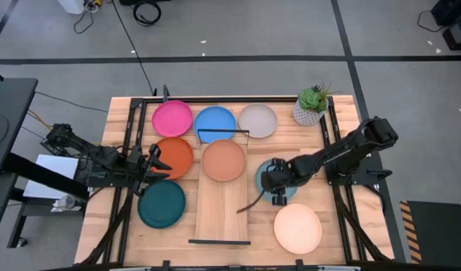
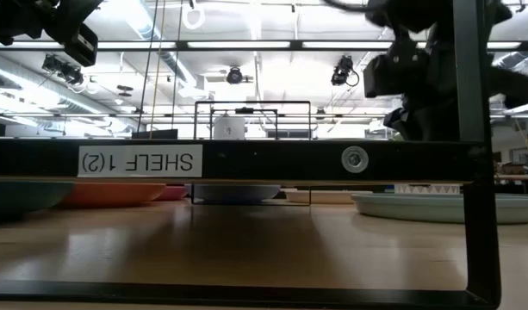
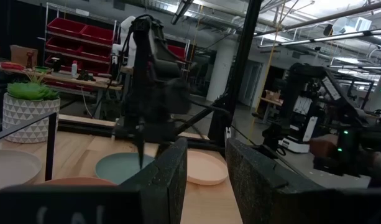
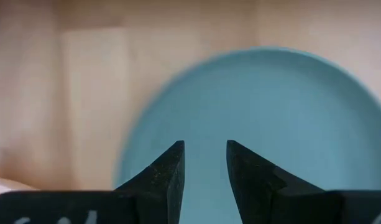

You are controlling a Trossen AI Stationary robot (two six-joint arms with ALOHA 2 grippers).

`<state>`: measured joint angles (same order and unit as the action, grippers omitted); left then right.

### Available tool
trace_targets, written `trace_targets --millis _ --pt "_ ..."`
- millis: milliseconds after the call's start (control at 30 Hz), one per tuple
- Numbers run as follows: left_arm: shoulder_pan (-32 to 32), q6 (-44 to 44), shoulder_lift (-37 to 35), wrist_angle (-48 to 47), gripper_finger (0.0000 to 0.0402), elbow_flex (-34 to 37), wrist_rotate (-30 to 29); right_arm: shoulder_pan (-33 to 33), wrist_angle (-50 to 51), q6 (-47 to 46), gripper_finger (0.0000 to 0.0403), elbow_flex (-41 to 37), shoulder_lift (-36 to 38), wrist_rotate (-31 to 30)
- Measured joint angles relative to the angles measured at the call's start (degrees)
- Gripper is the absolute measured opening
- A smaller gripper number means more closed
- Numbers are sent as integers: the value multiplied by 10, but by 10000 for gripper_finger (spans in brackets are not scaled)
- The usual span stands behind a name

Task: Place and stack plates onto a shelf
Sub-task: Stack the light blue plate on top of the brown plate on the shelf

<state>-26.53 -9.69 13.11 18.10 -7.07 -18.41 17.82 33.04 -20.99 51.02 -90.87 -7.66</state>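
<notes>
**Right gripper over light blue plate; brown plate on shelf**

Shelf (image 1: 219,207): long light-wood plank at table centre, running 12 to 6 o'clock, black rails at both ends. Brown plate (image 1: 224,160) lies on its 12 o'clock half, just inside the far rail. Rest of the plank is bare.

Other plates on the table (image 1: 343,233):
- Pink plate (image 1: 172,118), blue plate (image 1: 215,124), grey plate (image 1: 258,120): a row along the 12 o'clock edge, pink and blue touching or nearly so.
- Orange plate (image 1: 174,156): at 9 o'clock of the brown plate, just beside the shelf.
- Teal plate (image 1: 162,204): at 6 o'clock of the orange one, beside the shelf.
- Light blue plate (image 1: 266,178): at 3 o'clock of the shelf, mostly covered by the right arm.
- Cream plate (image 1: 298,228): at 5 o'clock of the light blue plate, near it.

Right gripper (image 1: 276,182): directly above the light blue plate (image 4: 271,112). Wrist view shows the fingers (image 4: 165,177) slightly apart with nothing between them; contact with the plate cannot be told.

Left gripper (image 1: 156,161): between the orange and teal plates at the table's 9 o'clock side, fingers (image 3: 171,180) parted with a narrow gap, empty.

Potted plant (image 1: 311,105) stands at the 1 o'clock corner, beside the grey plate.
</notes>
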Motion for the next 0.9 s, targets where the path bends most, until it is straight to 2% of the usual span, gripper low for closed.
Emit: trace_targets --millis 300,567,767,900 --pt "0 0 0 8 118 0 0 52 6 -86 141 44 -62 3" --pt "0 14 0 7 118 0 0 55 27 -130 151 44 -66 4" --pt "0 13 0 7 118 0 0 55 25 -122 136 45 -99 12" --pt "0 13 0 7 118 0 0 55 26 -107 106 47 -105 12"
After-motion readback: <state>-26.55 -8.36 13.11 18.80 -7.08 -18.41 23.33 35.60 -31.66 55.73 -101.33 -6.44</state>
